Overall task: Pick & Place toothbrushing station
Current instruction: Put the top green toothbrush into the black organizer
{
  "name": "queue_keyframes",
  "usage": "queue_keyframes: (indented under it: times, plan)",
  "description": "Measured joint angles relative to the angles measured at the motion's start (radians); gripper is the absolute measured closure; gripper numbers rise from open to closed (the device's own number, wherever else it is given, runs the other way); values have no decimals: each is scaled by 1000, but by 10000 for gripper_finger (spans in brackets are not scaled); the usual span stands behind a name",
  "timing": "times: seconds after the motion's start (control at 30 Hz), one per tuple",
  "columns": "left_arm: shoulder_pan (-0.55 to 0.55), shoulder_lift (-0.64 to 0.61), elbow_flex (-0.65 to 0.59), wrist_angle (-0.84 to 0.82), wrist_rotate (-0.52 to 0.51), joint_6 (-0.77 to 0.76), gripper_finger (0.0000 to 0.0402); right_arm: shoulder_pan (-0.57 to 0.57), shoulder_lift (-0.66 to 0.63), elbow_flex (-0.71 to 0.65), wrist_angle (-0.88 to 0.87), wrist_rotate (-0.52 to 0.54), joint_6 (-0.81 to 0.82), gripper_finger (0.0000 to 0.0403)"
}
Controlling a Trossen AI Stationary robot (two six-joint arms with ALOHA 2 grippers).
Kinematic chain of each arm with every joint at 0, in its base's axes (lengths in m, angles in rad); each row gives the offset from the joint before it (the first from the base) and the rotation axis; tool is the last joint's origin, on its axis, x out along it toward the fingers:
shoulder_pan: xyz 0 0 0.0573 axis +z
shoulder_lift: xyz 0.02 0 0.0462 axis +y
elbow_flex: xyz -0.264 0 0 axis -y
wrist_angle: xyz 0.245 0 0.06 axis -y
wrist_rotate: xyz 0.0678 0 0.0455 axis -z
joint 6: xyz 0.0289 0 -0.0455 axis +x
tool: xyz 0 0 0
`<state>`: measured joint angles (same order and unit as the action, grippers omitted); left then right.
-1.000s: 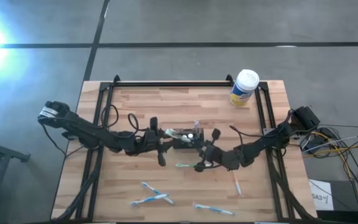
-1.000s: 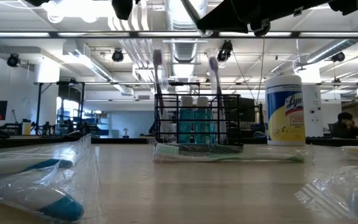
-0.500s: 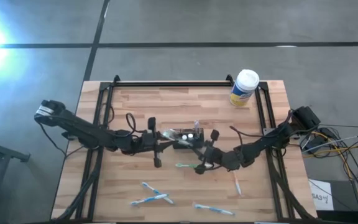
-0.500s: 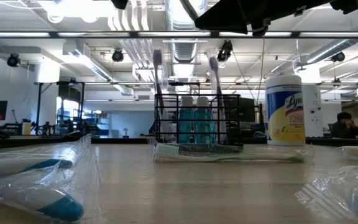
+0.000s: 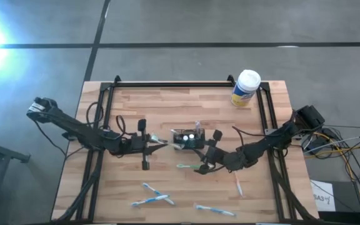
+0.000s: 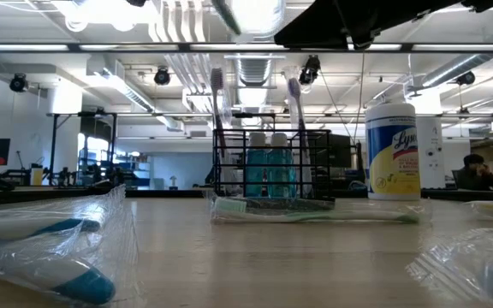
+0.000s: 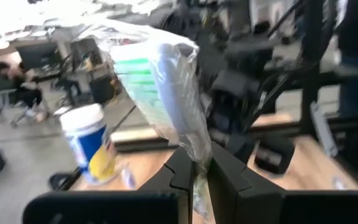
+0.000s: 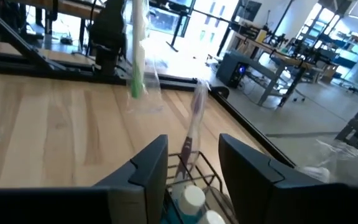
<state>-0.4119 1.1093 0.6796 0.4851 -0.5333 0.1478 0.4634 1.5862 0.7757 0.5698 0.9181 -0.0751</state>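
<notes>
The left gripper is closed on a toothbrush in a clear wrapper, held above the table, just at nine o'clock of the toothbrushing station. The right gripper is open, fingers spread, empty, over the station's four o'clock side. The station, a black wire rack, stands at the table's centre holding two upright toothbrushes and blue bottles. A loose toothbrush lies at its six o'clock. A yellow wipes canister stands far off at two o'clock.
</notes>
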Motion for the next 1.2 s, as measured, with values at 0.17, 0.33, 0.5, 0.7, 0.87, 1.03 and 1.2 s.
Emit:
queue_keyframes:
  times: [0.17,0.33,0.5,0.7,0.87,1.03,1.2]
  plan:
    - [7,19,-32,-47,-33,-40,375,26,-66,0,-96,0,5,287]
    - [29,77,-23,-69,-41,-35,375,68,-115,-6,-185,-17,26,328]
    - [58,134,-1,-82,-42,-29,375,96,-155,-25,-194,-44,23,386]
    - [94,172,16,-107,-43,-29,375,96,-171,-54,-193,-55,40,392]
    - [101,169,26,-126,-52,-36,375,95,-177,-64,-193,-55,46,392]
    - [105,164,74,-201,-52,-30,375,95,-177,-65,-193,-55,46,392]
    - [111,171,83,-261,-52,-61,375,95,-177,-65,-193,-55,46,392]
